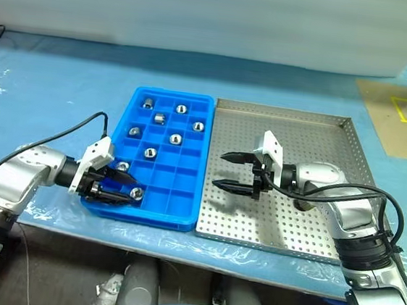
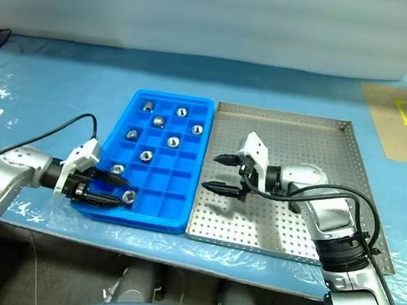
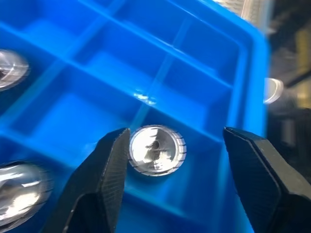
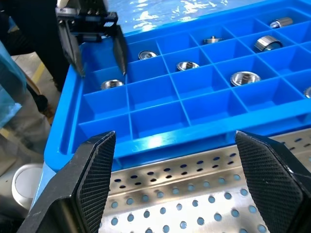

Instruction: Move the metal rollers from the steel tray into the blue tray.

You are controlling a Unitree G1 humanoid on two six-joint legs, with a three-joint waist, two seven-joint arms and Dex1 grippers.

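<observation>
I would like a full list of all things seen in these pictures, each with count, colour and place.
metal rollers: nine countable, shiny silver, each in its own compartment of the blue tray; one lies between the left claw's open fingers.
blue tray: one, bright blue, on the table, directly beside the steel tray.
steel tray: one, grey, perforated floor; no roller visible on it.
table cover: one, light blue, under both trays.
brown sheet: one, with yellow lines, far corner beyond the steel tray.
left claw: one, black, open, over the blue tray's near corner.
right claw: one, black, open, above the steel tray.
</observation>
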